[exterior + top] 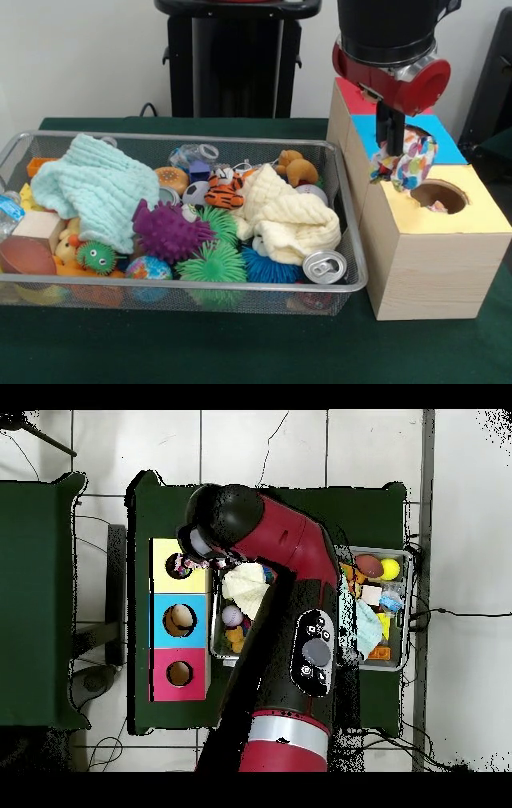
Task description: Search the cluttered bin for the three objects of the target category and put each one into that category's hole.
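1. Hanging from the gripper (392, 152), a patchwork bundle (406, 162) sits above the boxes to the right of the bin (352, 240) in the front view; the fingers are clenched on its top.
2. The bundle droops below and slightly right of the fingers, over the seam between the blue top (438, 136) and the yellow top (456, 214).
3. The hole (438, 195) in the yellow top lies just to the right of the bundle and lower in the picture; the bundle is not inside it.
4. A bit of pale, patterned material shows inside the hole, but what it is cannot be told.
5. In the overhead view the arm (290, 614) reaches across the bin to the yellow box, its head (215, 524) covering part of the box; the bundle (183, 565) shows at the yellow hole's (183, 571) edge.
6. The bin holds a mint cloth (92, 188), a cream cloth (284, 212), a purple spiky ball (168, 230), green spiky balls (214, 258), a toy tiger (222, 192), a can (325, 266) and a wooden block (36, 228).
7. No other patchwork bundle shows in the bin.
8. The red top (356, 96) lies farthest back, largely behind the arm.
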Controlling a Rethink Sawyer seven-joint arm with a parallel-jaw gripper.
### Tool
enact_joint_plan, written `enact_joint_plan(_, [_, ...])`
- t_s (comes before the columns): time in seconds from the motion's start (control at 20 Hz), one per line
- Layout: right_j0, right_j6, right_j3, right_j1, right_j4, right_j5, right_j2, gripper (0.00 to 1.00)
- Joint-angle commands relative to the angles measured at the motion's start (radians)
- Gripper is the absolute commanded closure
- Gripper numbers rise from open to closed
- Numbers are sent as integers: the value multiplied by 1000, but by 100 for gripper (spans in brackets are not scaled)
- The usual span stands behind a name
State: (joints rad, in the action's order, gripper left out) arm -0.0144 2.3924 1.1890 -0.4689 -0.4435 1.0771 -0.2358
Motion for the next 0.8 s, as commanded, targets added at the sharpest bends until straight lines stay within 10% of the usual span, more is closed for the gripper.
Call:
enact_joint_plan(0.05, [-1, 154, 155, -6, 2, -79, 39, 100])
enact_joint_plan(0.8, [66, 281, 174, 1, -28, -129, 3, 100])
